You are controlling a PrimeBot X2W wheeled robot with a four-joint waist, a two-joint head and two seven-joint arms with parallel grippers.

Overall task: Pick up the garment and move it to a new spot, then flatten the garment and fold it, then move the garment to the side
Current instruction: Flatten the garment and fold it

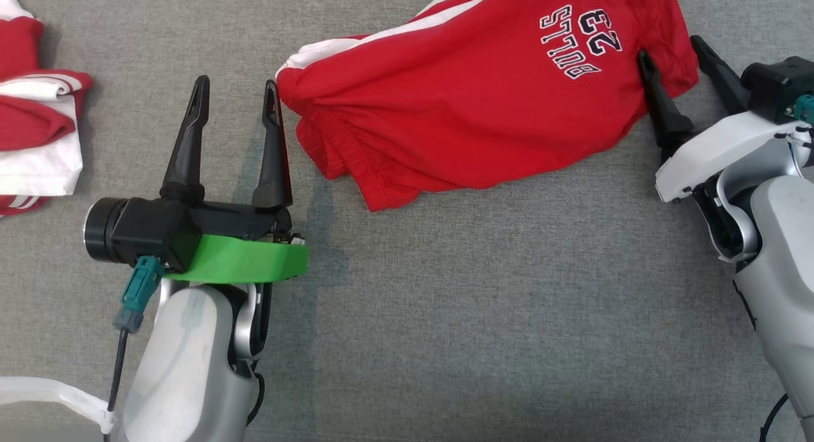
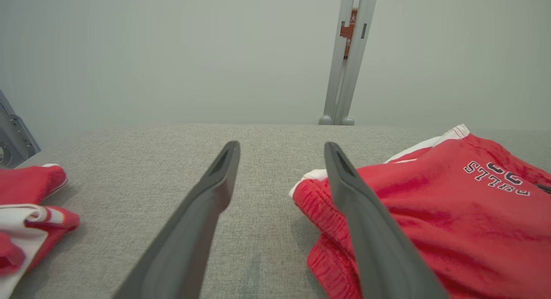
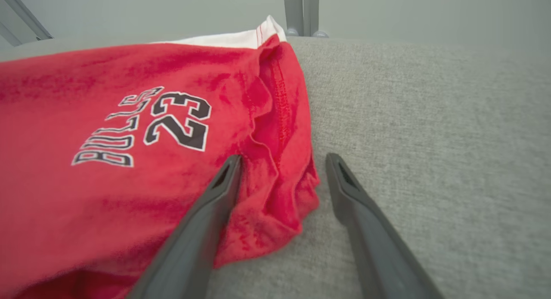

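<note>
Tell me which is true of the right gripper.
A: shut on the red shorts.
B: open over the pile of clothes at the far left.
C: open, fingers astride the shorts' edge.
C: the right gripper stands open, one finger over the red shorts and the other over the bare grey table.

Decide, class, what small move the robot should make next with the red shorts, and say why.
Probably close the right end effector on the red shorts: it is open, and the hem corner lies between its fingers. The left end effector, also open, stands beside the waistband, not around it.
</note>
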